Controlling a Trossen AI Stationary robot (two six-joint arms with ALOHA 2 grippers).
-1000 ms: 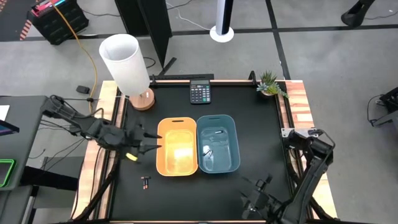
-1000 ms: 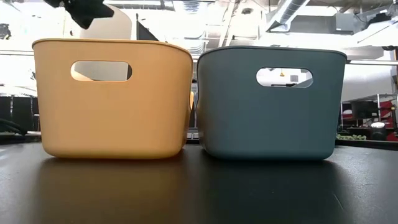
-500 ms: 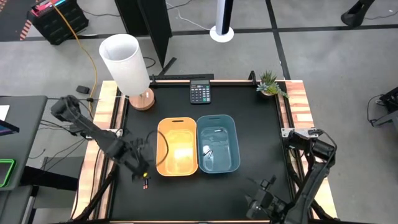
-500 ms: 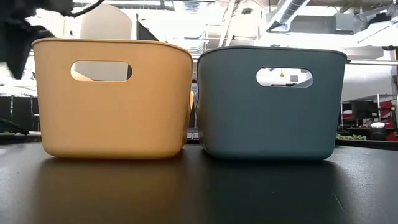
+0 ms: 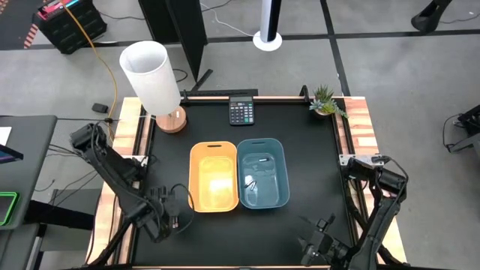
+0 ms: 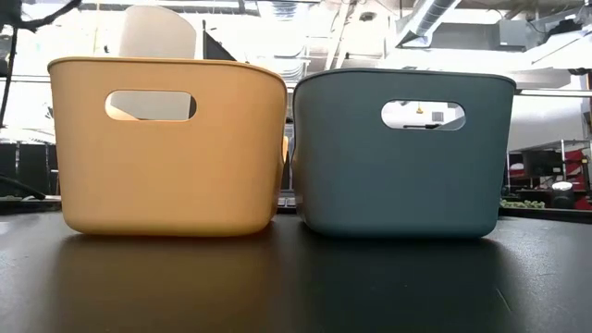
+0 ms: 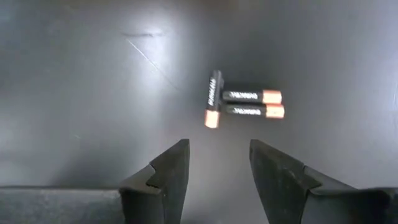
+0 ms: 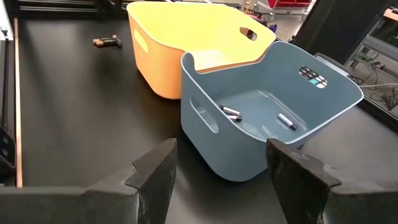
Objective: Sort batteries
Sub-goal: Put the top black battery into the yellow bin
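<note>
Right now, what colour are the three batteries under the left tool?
Black with copper ends, the batteries lie loose on the table; clearest in the left wrist view.

- Dark calculator (image 5: 241,112) at the black tabletop's (image 5: 315,165) far edge
- Small green potted plant (image 5: 326,100), far right corner
- White cylindrical lamp shade (image 5: 150,76) on round wooden base, far left corner

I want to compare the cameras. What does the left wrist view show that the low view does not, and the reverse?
Only the left wrist view shows three dark batteries with copper ends on the black table, beyond the open left gripper. Only the low view shows the yellow bin and the blue bin, side by side. Both show the table.
</note>
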